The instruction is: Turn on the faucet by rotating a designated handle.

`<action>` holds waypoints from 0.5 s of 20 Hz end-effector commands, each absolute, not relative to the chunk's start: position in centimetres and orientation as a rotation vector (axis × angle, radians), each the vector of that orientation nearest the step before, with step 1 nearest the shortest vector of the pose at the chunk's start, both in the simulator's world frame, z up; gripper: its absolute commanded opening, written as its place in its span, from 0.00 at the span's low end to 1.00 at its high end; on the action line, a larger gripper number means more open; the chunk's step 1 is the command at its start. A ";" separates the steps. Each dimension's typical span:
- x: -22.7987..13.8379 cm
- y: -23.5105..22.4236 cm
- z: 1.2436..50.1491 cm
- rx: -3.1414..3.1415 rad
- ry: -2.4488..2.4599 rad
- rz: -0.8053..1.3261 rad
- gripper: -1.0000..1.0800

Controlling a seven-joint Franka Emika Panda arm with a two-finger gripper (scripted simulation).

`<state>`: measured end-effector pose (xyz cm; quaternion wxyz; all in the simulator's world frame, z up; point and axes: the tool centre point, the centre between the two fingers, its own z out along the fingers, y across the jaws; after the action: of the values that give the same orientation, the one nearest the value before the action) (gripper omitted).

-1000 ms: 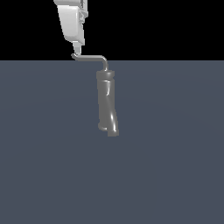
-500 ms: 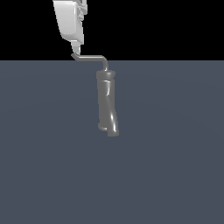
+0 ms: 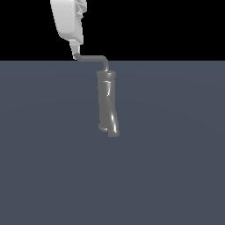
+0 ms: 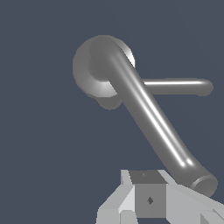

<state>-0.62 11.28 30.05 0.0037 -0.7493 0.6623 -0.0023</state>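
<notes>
Although nothing marks off an edge or corner on the flat dark grey floor (image 3: 176, 176), the faucet (image 3: 107, 105) stands as a glossy grey column on it, well apart from anything else, leaning slightly and widening at its foot. From the column's top the handle (image 3: 93, 58) bends over and runs level toward the exterior view's left, so its long axis lies sideways across that view, ending in a small hooked tip. Farthest back and highest, the white gripper (image 3: 74, 52) hangs down onto that tip, touching or just beside it, with the rest of the arm cut off by the frame. In the wrist view the handle (image 4: 148, 118) is a long rod reaching from the faucet's cap (image 4: 94, 70) toward the gripper (image 4: 151, 205), its free end just beside the white fingertips. Whether the jaws are spread or closed on the rod cannot be told. A sideways sweep about the column looks to be the turning move.
</notes>
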 end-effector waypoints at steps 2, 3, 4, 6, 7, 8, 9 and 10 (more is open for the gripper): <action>-1.6 10.2 30.1 -2.347 2.083 -0.005 0.00; -1.8 9.9 30.0 -2.347 2.083 -0.004 0.00; -2.1 9.6 30.1 -2.347 2.083 -0.004 0.00; -2.7 9.1 30.1 -2.348 2.083 -0.004 0.00; -2.9 8.8 30.0 -2.348 2.084 -0.003 0.00; -3.2 8.5 30.0 -2.348 2.084 -0.003 0.00; -3.5 8.3 30.0 -2.348 2.084 -0.003 0.00; -3.8 8.0 30.0 -2.349 2.084 -0.002 0.00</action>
<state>-3.15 9.08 30.05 0.0040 -0.7515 0.6597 -0.0020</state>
